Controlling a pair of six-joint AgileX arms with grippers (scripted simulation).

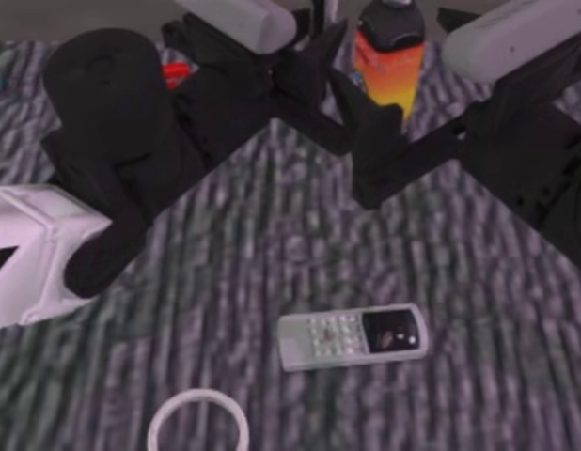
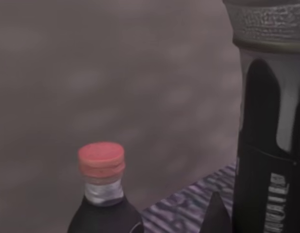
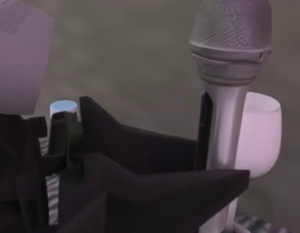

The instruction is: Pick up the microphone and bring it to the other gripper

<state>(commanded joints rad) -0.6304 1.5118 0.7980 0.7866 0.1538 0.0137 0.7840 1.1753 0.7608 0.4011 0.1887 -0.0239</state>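
Observation:
The microphone (image 3: 227, 97) stands upright between the two arms, with its silver mesh head on top. It fills one edge of the left wrist view as a black and grey handle (image 2: 266, 160). My left gripper (image 1: 323, 80) is shut on it. In the right wrist view one of its black fingers (image 3: 189, 187) crosses in front of the handle and the other sits behind. My right gripper (image 1: 361, 141) faces it at the top centre, open and close beside the handle. In the top view the microphone is almost entirely hidden by the black fingers.
A silver keypad phone (image 1: 352, 338) lies at the front centre. A white cup rim (image 1: 198, 418) is at the front edge. An orange bottle (image 1: 389, 66) stands behind the grippers. A red-capped dark bottle (image 2: 101, 194) and a white cup (image 3: 264, 136) stand nearby.

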